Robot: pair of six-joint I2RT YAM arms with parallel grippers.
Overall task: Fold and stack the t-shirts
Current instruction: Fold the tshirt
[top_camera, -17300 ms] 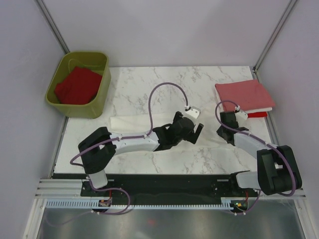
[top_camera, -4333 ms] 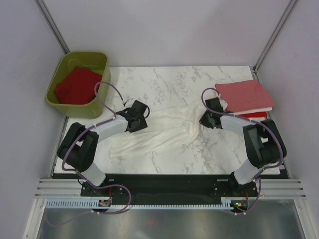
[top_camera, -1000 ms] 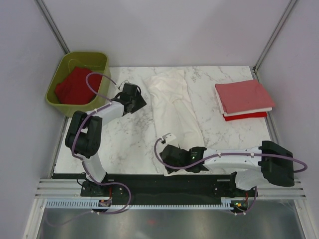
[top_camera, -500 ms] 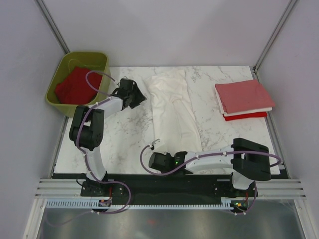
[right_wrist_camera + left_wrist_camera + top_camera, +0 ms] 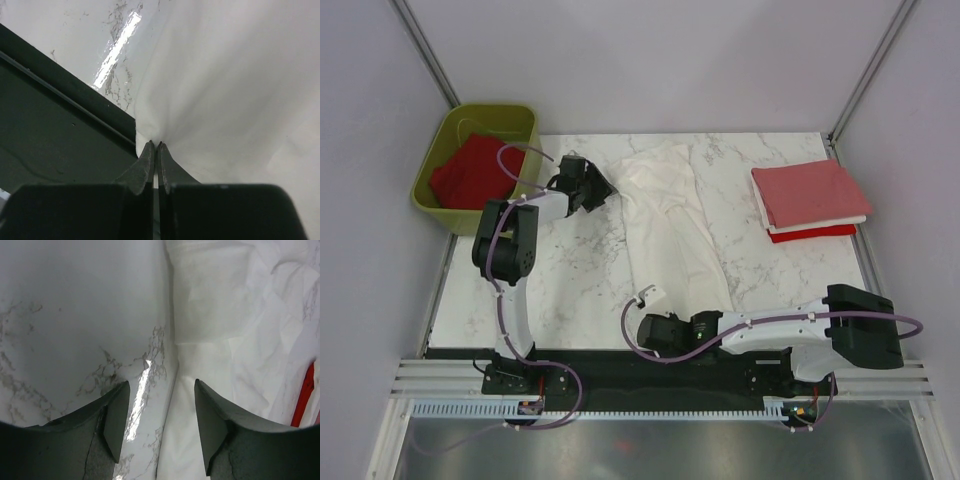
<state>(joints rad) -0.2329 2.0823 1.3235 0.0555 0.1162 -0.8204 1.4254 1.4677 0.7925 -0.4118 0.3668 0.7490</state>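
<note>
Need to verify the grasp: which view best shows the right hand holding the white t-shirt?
Right wrist: the right hand is shut on the white t-shirt at its edge, close up. Top shows most of the shirt but not the pinch itself. Left wrist shows only its far end.

Right tool tight on white t-shirt edge, at marble table rim.

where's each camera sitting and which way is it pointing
top external: above and behind the bases, looking down at the table; both arms show.
left wrist: on the left arm, looking down past the open left gripper at the shirt edge.
right wrist: on the right arm, looking past the right gripper, shut on the shirt.
Shared: all three see the shirt.
</note>
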